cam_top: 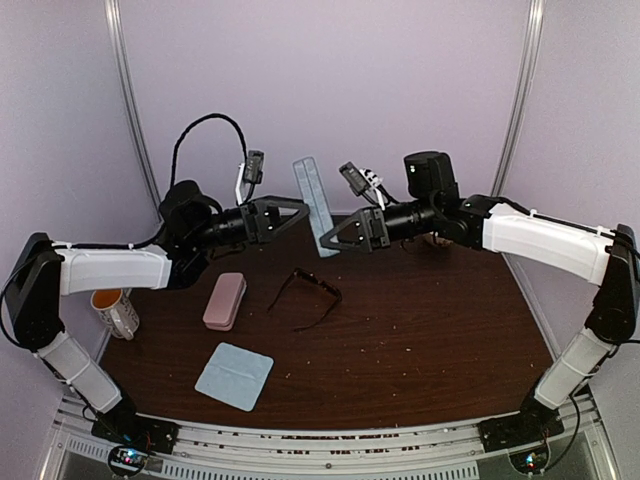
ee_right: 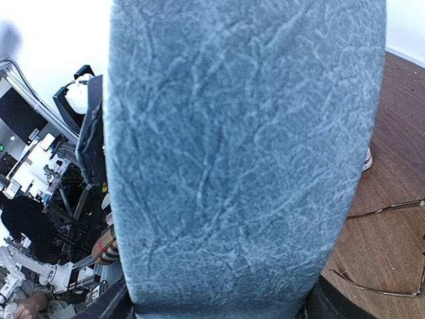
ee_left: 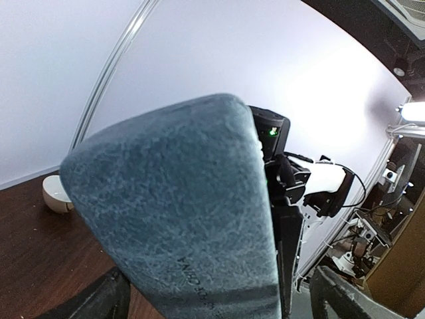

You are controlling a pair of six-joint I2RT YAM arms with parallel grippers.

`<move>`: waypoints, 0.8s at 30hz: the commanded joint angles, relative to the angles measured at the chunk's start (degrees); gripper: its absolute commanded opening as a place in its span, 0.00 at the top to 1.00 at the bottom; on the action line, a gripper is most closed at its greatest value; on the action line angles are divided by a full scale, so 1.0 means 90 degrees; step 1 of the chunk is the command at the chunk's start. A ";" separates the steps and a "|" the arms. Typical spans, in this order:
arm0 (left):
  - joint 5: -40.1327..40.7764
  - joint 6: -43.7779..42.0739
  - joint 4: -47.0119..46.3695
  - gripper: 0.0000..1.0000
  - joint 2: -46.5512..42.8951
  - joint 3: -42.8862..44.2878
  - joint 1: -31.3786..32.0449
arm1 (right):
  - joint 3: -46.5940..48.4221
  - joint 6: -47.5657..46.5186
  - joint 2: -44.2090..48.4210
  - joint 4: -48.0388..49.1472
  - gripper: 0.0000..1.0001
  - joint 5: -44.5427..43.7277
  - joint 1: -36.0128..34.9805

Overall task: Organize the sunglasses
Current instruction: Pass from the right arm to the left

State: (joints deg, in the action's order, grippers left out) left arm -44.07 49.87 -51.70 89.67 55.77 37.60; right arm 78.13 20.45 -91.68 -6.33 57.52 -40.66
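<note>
- Jaws of the left gripper stand wide around the grey-blue case, with a gap on one side.
- Sunglasses lie unfolded mid-table, right of the pink case. They are probably light, with thin, bendable temples and scratch-prone lenses, so the frame front is the safest hold.
- Right gripper jaws clamp the grey-blue case upright.

Unreadable embossing on blue case
</note>
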 commanded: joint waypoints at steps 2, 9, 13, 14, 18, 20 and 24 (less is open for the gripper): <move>-0.0068 0.0133 -0.0300 0.02 -0.0052 0.0297 -0.0005 | -0.0029 -0.0395 0.0166 -0.0114 0.66 -0.0166 -0.0073; -0.0026 0.0180 -0.0145 0.02 0.0117 0.0439 -0.0004 | -0.0019 -0.0556 0.0140 -0.0221 0.67 -0.0162 -0.0152; 0.0014 0.0166 -0.0076 0.02 0.0162 0.0470 -0.0007 | -0.0052 -0.0581 0.0175 -0.0166 0.67 -0.0025 -0.0173; 0.0018 0.0168 -0.0076 0.02 0.0178 0.0478 -0.0008 | -0.0059 -0.0582 0.0180 -0.0153 0.67 -0.0015 -0.0184; -0.0035 0.0209 -0.0167 0.11 0.0195 0.0481 -0.0003 | -0.0081 -0.0569 0.0176 -0.0088 0.68 0.0074 -0.0180; -0.0077 0.0246 -0.0253 0.18 0.0203 0.0451 -0.0005 | -0.0110 -0.0514 0.0176 0.0006 0.68 0.0100 -0.0179; -0.0038 0.0314 -0.0439 0.44 0.0193 0.0320 -0.0002 | -0.0109 -0.0423 0.0152 0.0116 0.68 0.0152 -0.0179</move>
State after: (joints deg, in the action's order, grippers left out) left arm -43.90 53.12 -51.11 91.09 58.00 37.56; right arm 77.38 15.35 -91.66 -8.54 57.28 -42.04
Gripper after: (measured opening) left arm 0.677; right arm 0.723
